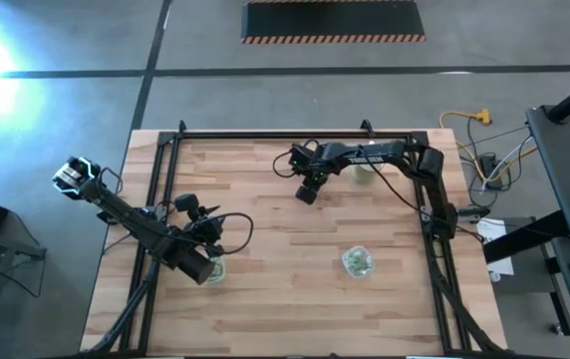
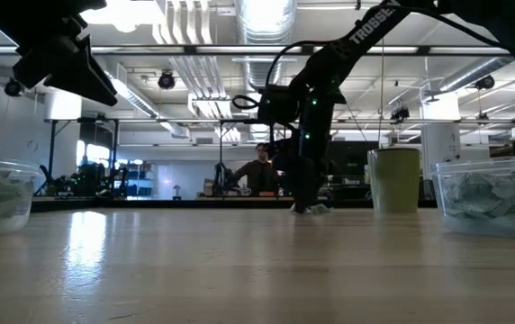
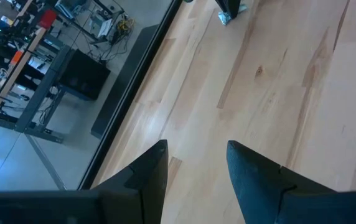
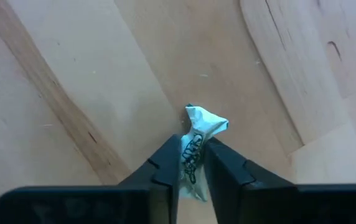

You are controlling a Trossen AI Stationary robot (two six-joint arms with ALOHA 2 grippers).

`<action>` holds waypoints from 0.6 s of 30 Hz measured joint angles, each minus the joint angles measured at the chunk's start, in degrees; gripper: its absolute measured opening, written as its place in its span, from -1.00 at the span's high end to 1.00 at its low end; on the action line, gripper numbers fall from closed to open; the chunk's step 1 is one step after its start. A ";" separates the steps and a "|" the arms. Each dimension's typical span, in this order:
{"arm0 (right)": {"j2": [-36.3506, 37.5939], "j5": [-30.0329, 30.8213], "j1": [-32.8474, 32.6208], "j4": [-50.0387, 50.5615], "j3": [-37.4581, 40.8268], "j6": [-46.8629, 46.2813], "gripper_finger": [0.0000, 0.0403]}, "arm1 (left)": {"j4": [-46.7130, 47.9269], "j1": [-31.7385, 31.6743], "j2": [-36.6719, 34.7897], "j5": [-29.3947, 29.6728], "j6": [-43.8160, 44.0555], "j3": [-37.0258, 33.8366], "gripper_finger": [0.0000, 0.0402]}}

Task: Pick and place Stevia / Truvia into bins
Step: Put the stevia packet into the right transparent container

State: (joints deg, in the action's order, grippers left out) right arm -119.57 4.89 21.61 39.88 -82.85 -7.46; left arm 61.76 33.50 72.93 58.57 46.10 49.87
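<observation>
A single crumpled green-and-white Stevia sachet (image 4: 204, 123) sits at the table's far middle, with my right gripper (image 4: 192, 163) shut on it; the low view shows the same gripper (image 2: 306, 203) down at the tabletop. One clear bin (image 1: 357, 261) holding sachets stands on the table toward the near right, and a second clear bin (image 1: 215, 270) stands at the near left. My left gripper (image 3: 196, 163) hovers open by the left bin, with nothing between its fingers. My right gripper pinches the sachet's printed middle (image 4: 192, 151) between its two fingers. The fingers come from above, pointing steeply down. The sachet stands on edge, bunched up, and one crumpled end (image 4: 208, 122) sticks out past the fingertips. In the low view it sits at tabletop level (image 2: 318, 209).
A pale green round cup (image 1: 363, 172) stands just right of my right gripper near the far edge. A black frame rail (image 1: 295, 135) runs along the table's far side and down both sides. Bare wood lies between the two bins. A person (image 2: 257, 171) sits in the room behind.
</observation>
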 joint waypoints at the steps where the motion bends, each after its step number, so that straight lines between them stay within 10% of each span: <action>1: 0.04 -0.06 0.02 -0.02 0.00 0.12 0.76 | 0.00 0.00 0.00 0.00 0.01 0.01 0.27; 18: 1.57 -5.94 -4.15 0.46 -6.08 5.00 0.87 | 0.02 -0.01 0.00 0.00 -0.02 0.00 0.27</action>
State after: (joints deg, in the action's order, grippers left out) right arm -118.00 -1.06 17.46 40.34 -88.92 -2.46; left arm 61.78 33.50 72.93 58.57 46.09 49.87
